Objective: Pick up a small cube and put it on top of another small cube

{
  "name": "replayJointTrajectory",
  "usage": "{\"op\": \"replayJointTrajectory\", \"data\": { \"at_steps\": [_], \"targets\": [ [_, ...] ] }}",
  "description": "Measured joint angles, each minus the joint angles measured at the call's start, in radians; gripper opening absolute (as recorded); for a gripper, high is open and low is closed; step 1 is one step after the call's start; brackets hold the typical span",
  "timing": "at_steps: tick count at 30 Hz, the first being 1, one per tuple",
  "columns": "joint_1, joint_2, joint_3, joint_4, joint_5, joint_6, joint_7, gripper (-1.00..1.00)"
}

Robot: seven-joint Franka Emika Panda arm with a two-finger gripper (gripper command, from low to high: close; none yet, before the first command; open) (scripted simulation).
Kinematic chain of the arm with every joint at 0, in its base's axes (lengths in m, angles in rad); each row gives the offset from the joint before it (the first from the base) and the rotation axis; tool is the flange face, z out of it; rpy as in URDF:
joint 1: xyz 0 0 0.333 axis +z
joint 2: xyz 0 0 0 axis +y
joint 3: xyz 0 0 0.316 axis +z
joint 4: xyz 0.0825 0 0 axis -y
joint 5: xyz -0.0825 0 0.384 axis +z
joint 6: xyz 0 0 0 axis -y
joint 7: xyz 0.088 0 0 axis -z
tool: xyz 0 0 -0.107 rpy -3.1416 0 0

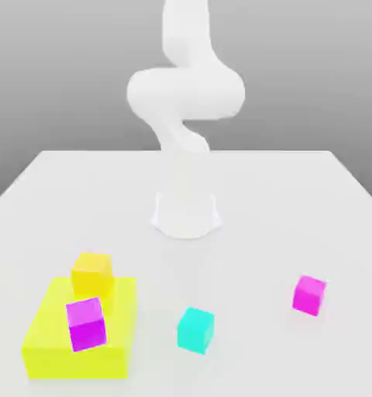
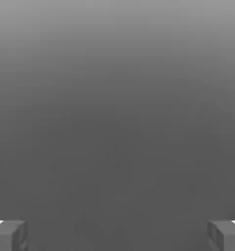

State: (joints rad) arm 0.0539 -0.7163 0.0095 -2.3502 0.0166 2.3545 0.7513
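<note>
The gripper [image 2: 117, 235] is standing wide open and gripping nothing, its grey fingertips [image 2: 9, 234] facing blank grey background. On the white table [image 1: 313, 201], a small orange-yellow cube [image 1: 91, 272] and a small magenta cube [image 1: 86, 322] are resting on a large yellow block [image 1: 49, 341]. A small cyan cube [image 1: 196, 329] is lying at the block's 3 o'clock; a second small magenta cube [image 1: 308, 295] is sitting farther out.

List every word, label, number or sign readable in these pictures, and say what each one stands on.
There are none: no text, number or sign appears anywhere.
The large yellow block, small yellow cube, two magenta cubes and cyan cube have plain faces.
The white arm, the table and the gripper carry no markings.
</note>
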Motion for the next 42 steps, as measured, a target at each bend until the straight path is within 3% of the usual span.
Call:
{"op": "replayJointTrajectory", "data": {
  "at_steps": [15,21,27,28,36,42],
  "targets": [
    [0.306,0.556,0.147,-0.321,0.054,0.357,-0.28,0.0],
    [0.4,0.777,0.194,-0.431,-0.063,0.501,-0.282,0.0],
    [0.505,0.994,0.065,-0.401,-0.188,0.672,-0.196,0.0],
    [0.516,1.017,0.052,-0.396,-0.197,0.691,-0.19,-1.0],
    [0.505,0.992,0.065,-0.401,-0.192,0.67,-0.193,-1.0],
    [0.456,0.787,0.122,-0.44,-0.063,0.505,-0.304,-1.0]
  ]
}}
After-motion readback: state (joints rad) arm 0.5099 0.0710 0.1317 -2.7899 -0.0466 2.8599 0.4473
